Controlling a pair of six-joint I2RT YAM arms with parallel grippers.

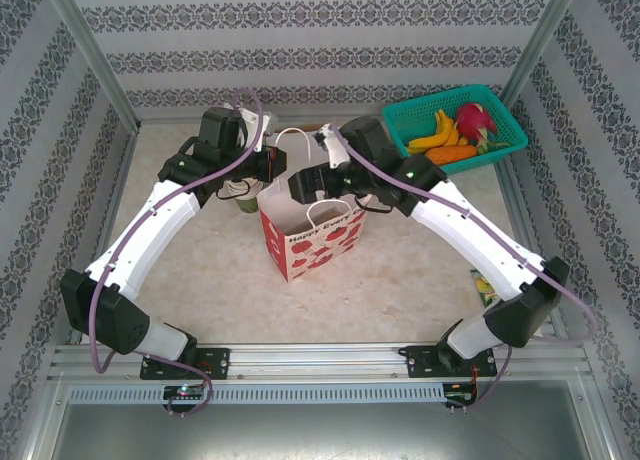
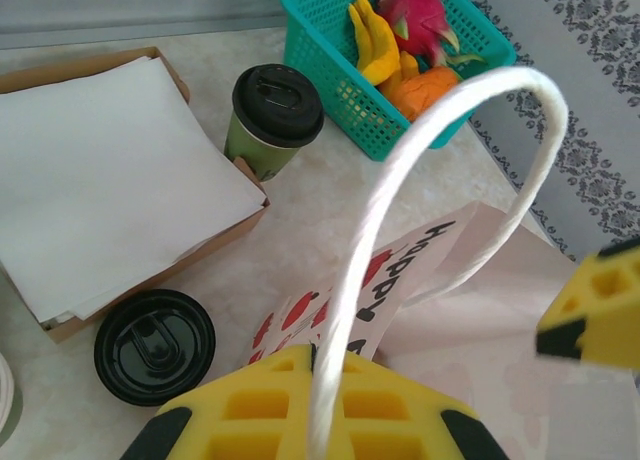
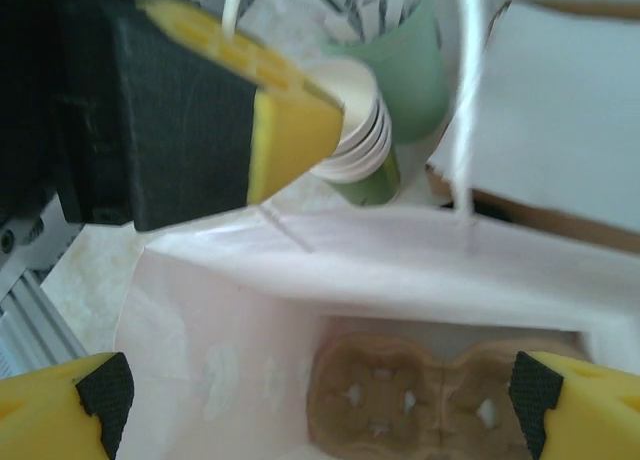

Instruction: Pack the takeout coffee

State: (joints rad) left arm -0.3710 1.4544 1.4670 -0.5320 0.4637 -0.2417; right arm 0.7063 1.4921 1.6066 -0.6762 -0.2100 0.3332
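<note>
Marble tabletop point(image 2: 300, 245) | takeout coffee point(image 2: 277, 120) upright, beyond closed left pincer point(image 2: 460, 370) | right pincer point(image 3: 320, 410) spread over bag point(image 3: 220, 380)

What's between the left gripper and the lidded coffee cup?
In the left wrist view: the bag's white handle and printed rim, then bare table before the cup.

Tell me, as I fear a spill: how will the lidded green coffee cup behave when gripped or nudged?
The coffee cup looks paper-walled, so a hard squeeze would probably dent it. Taller than wide, it may tip if pushed near its lid.
</note>
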